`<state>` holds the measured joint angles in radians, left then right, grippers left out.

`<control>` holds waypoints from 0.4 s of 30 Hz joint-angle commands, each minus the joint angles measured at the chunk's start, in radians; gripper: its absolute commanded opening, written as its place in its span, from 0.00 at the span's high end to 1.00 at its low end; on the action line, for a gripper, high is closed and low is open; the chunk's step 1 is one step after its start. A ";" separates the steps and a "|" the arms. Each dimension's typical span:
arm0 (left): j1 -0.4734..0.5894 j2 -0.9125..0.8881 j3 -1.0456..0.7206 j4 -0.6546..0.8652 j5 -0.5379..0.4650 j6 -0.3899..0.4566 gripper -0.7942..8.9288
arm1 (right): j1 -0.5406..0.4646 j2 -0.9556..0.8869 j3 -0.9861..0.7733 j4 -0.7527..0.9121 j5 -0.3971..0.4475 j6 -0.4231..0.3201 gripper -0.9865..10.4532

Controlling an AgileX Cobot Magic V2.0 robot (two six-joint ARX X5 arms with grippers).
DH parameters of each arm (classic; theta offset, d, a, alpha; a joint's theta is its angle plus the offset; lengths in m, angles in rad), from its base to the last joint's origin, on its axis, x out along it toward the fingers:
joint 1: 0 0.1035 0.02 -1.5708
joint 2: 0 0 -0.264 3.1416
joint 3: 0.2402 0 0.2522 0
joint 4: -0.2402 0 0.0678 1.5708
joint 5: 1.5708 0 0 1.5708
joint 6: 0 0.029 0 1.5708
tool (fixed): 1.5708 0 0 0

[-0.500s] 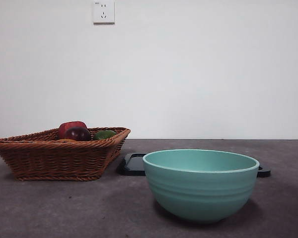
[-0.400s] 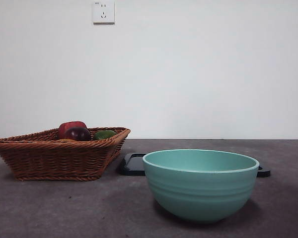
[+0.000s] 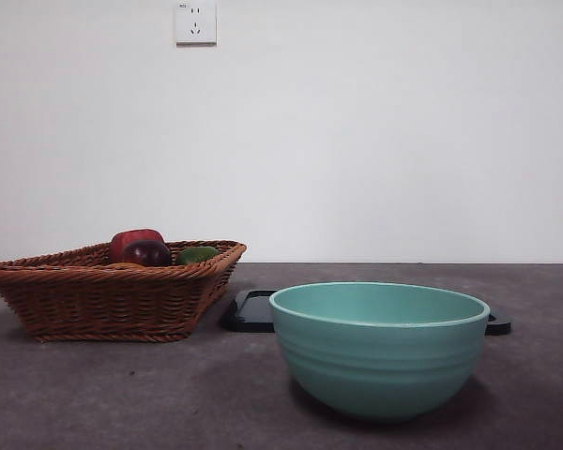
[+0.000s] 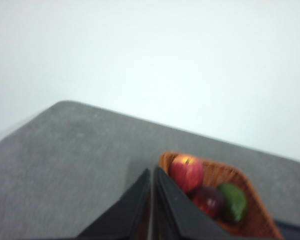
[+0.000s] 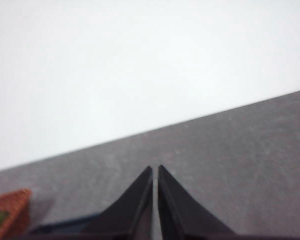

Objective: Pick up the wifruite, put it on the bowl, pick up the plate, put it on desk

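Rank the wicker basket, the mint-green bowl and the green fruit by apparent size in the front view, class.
1-2. wicker basket and mint-green bowl: similar; the bowl stands nearer, so unranked.
3. green fruit, smallest.

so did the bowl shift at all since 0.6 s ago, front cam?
No. The bowl sits at the same spot against the black tray behind it and the wicker basket beside it.

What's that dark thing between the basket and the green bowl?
A flat black tray lies on the table, beside the basket and partly hidden behind the bowl. The front view shows it.
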<state>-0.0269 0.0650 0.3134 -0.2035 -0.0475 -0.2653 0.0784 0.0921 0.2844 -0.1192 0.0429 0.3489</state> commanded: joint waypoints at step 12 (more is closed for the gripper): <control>-0.040 0.225 0.428 -0.123 0.204 0.004 0.90 | 0.030 0.317 0.467 -0.258 -0.264 0.048 0.91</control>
<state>-0.0620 0.2790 0.7155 -0.3244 0.1429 -0.2749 0.1047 0.3862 0.7231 -0.3634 -0.1989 0.3977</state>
